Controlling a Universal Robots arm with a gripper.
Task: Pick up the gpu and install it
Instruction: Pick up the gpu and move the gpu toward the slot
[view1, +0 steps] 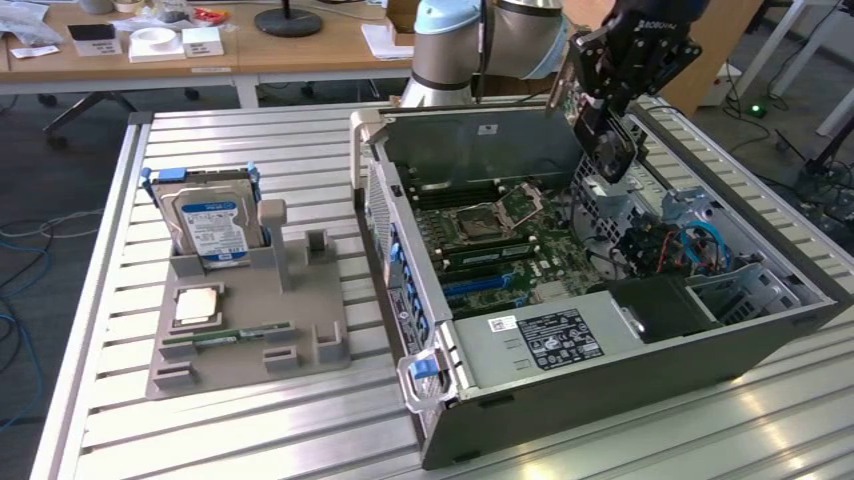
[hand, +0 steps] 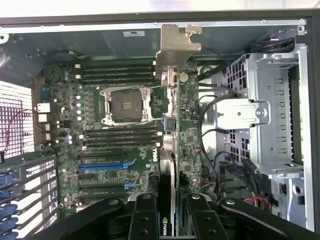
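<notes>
We see the pincer clamped on the gpu, holding it in the air above the open computer case on the slatted bench. The card hangs over the case's far end, clear of the motherboard. In the wrist view the gpu runs edge-on between the two dark fingers, its metal bracket at the end away from the pincer. Toward the exterior view's left, a hard drive stands in a grey holder.
</notes>
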